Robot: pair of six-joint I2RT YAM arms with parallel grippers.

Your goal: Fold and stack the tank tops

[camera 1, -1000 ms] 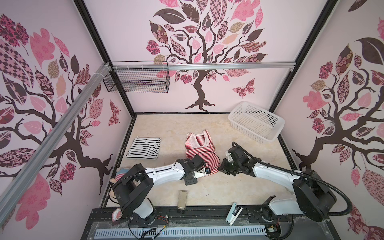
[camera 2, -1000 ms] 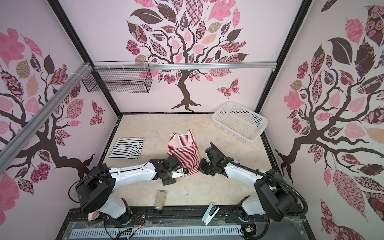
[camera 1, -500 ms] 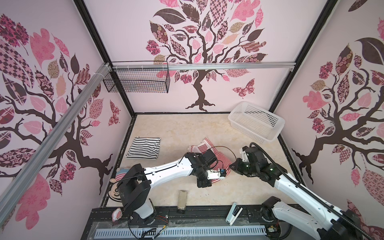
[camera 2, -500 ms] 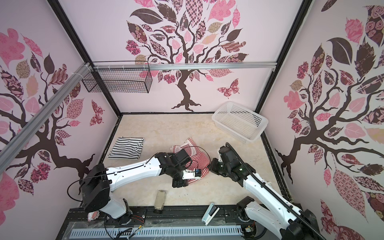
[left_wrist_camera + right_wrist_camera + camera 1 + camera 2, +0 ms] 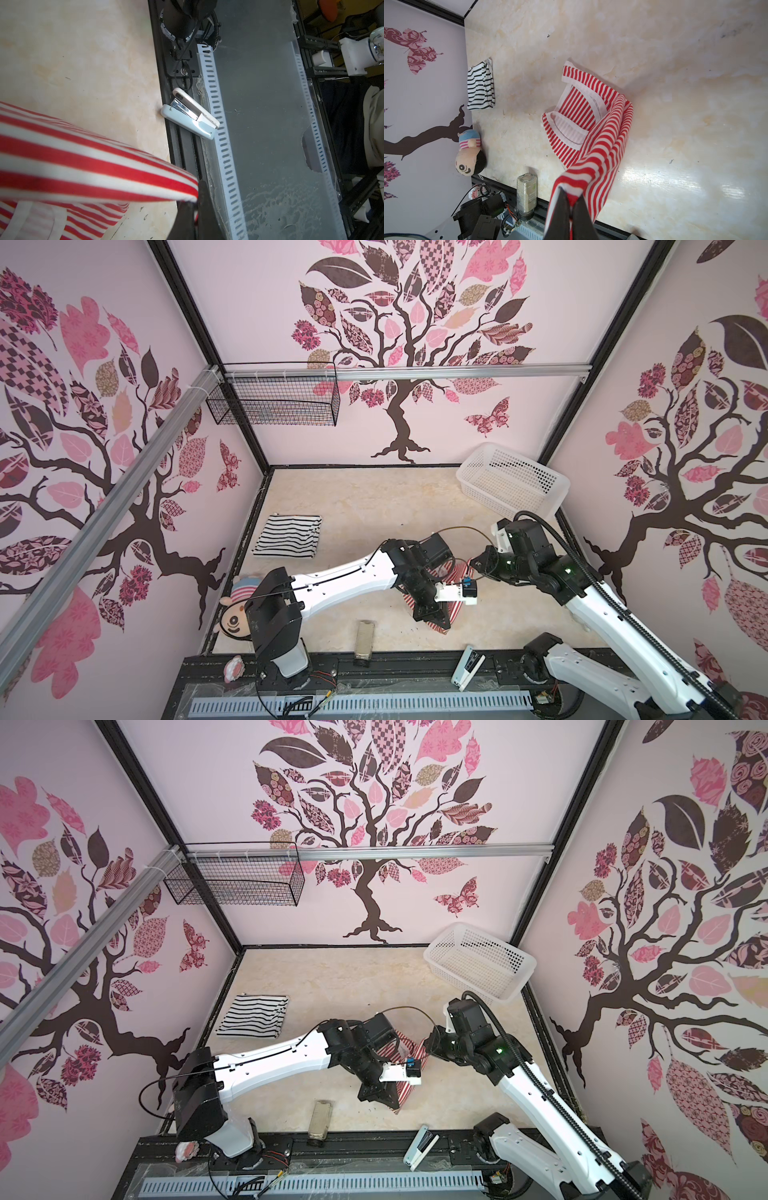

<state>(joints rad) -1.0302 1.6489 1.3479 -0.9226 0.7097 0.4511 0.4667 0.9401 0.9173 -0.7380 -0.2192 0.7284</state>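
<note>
Both grippers hold the red-and-white tank top (image 5: 581, 108). My right gripper (image 5: 572, 199) is shut on one bunched edge of it, my left gripper (image 5: 196, 199) on another. The held cloth rises off the table, while the white-trimmed neck and straps rest on it. In both top views the arms hide most of it (image 5: 452, 610) (image 5: 404, 1090), between the left gripper (image 5: 441, 624) (image 5: 390, 1103) and the right gripper (image 5: 476, 564) (image 5: 428, 1046). The black-and-white tank top (image 5: 289, 536) (image 5: 253, 1017) (image 5: 480, 87) lies folded at the table's left.
A white lattice basket (image 5: 511, 481) (image 5: 478, 961) stands at the back right corner. A plush doll (image 5: 237, 610) (image 5: 469, 158) lies at the front left. A bottle (image 5: 365, 637) (image 5: 527, 191) and a stapler (image 5: 467, 666) (image 5: 191, 116) lie on the front edge. A wire basket (image 5: 274, 402) hangs on the wall.
Both grippers have risen and swung right with the red-and-white tank top. It lay flat a second ago; now its held part is lifted and bunched.
</note>
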